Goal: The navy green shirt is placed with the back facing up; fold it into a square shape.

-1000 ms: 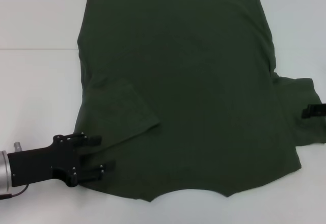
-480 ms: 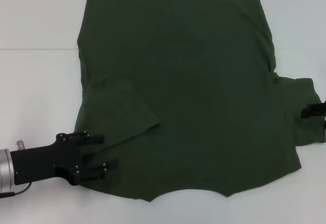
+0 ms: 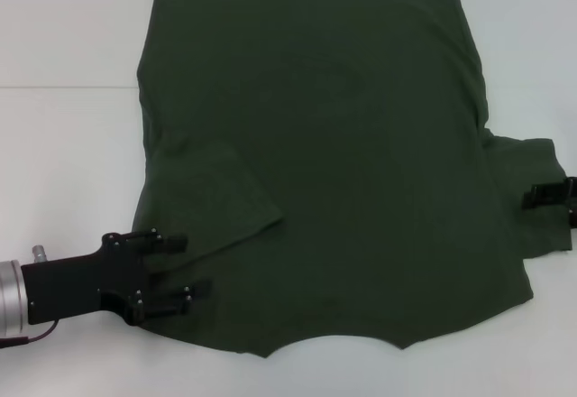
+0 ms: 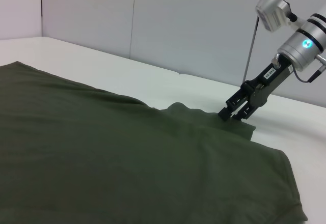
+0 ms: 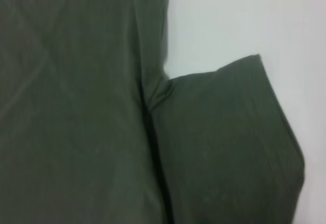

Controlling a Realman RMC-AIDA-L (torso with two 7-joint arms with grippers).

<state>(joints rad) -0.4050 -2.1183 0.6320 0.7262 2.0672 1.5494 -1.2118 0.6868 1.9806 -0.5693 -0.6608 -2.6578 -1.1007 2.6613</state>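
Note:
The navy green shirt (image 3: 334, 144) lies spread flat on the white table, plain side up. Its left sleeve (image 3: 212, 194) is folded in onto the body, and its right sleeve (image 3: 532, 189) sticks out sideways. My left gripper (image 3: 191, 266) is open at the shirt's near left corner, with both fingers lying over the cloth edge. At the far right, my right gripper (image 3: 548, 200) reaches over the right sleeve. The left wrist view shows this right gripper (image 4: 235, 115) tipped down with its fingertips at the sleeve's end, slightly apart. The right wrist view shows the sleeve (image 5: 224, 142) beside the shirt's side edge.
Bare white table (image 3: 63, 162) surrounds the shirt on the left and along the near edge. A pale wall (image 4: 193, 25) rises behind the table in the left wrist view.
My left gripper has crept a little to the right, farther onto the shirt's corner. My right gripper has slid slightly left over the right sleeve. The shirt has not moved.

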